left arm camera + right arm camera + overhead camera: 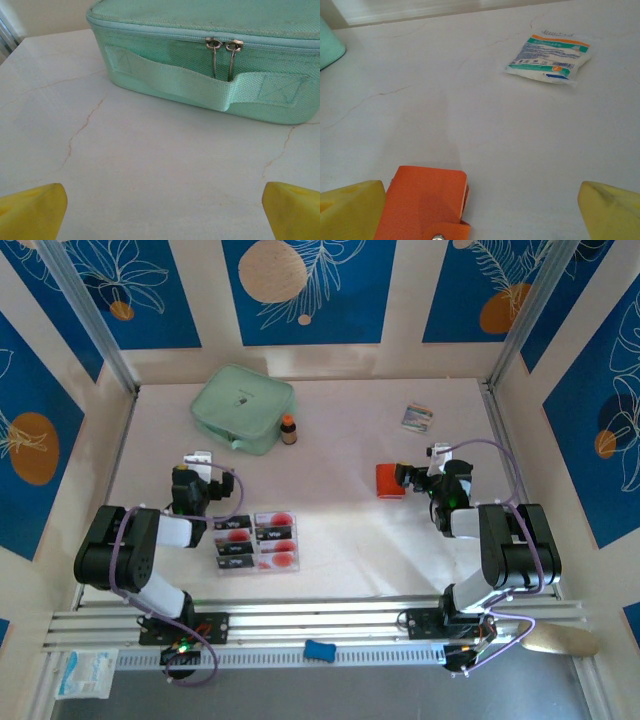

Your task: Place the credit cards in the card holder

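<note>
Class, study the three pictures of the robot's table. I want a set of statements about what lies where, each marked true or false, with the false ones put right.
1. The cards lie on the table, outside the orange wallet. True.
2. The wallet sits inside the green pouch. False: it lies on the table by the right gripper, far from the pouch.
3. The left gripper and the right gripper are both open and empty. True.
4. The printed packet lies beside the cards. False: it lies towards the far right of the table, away from them.
5. The small bottle stands on top of the pouch. False: it stands on the table beside it.
</note>
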### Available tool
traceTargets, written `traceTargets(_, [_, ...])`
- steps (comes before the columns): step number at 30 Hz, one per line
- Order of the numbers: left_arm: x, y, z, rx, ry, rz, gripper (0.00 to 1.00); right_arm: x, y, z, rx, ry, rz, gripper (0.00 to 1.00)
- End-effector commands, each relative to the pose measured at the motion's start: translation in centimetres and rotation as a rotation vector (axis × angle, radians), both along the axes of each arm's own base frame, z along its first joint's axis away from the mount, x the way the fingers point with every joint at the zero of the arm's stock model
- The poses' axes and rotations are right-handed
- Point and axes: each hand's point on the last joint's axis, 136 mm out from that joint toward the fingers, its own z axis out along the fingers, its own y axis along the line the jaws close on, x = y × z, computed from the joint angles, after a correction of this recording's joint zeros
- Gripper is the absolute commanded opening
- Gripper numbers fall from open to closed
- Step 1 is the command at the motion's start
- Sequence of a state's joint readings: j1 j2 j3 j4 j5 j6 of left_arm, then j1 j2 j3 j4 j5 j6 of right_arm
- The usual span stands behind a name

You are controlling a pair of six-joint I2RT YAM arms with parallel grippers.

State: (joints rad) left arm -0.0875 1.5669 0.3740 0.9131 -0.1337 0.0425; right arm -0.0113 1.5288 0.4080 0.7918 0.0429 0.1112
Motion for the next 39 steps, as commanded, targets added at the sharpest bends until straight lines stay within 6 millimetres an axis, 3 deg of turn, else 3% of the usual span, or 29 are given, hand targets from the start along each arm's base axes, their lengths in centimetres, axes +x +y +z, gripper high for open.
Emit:
traceTargets(1, [0.1, 0.1, 0.6, -0.021, -0.028, -0.006, 1.0, 0.4, 0.1, 0.9, 0.003, -0.026, 0.019, 0.99])
traceTargets(6, [0.1, 0.9, 1.0, -0.021, -0.038, 0.041, 1.0, 0.4, -0.2, 1.4, 0.008, -0.03, 0.001, 0.99])
traceTargets(11, [0.0, 2.2, 2.2, -0.016, -0.027, 0.124, 1.0, 0.4, -1.5, 4.3, 0.02, -0.008, -0.062, 0.99])
traceTargets(15, [-0.4, 4.1, 4.8, -0.007, -0.015, 0.237, 1.0, -0.2, -3.1, 7.5, 0.113, 0.022, -0.183, 0.99])
traceTargets(18, [-1.2, 5.7, 7.6, -0.001, -0.015, 0.339, 1.0, -1.5, -5.9, 8.8, 0.322, 0.123, -0.409, 0.99])
traceTargets(20, [-1.9, 6.3, 9.7, -0.033, -0.011, 0.39, 1.0, -2.3, -6.0, 9.5, 0.473, 0.184, -0.416, 0.99])
traceTargets(24, [-4.2, 6.1, 12.3, -0.202, 0.093, 0.465, 1.0, -3.2, -1.7, 12.1, 0.579, 0.234, -0.172, 0.99])
traceTargets(26, [-5.7, 5.1, 12.2, -0.305, 0.183, 0.464, 1.0, -4.2, 1.4, 12.3, 0.553, 0.279, -0.063, 0.99])
traceTargets(29, [-8.6, 3.4, 10.6, -0.438, 0.33, 0.461, 1.0, -6.8, 6.4, 11.2, 0.457, 0.365, 0.081, 0.98])
traceTargets(33, [-12.3, 1.0, 8.2, -0.586, 0.48, 0.432, 1.0, -11.4, 12.2, 8.4, 0.301, 0.468, 0.223, 0.96])
traceTargets(39, [-15.9, -1.6, 5.8, -0.734, 0.576, 0.368, 1.0, -17.5, 17.9, 4.9, 0.132, 0.553, 0.386, 0.96])
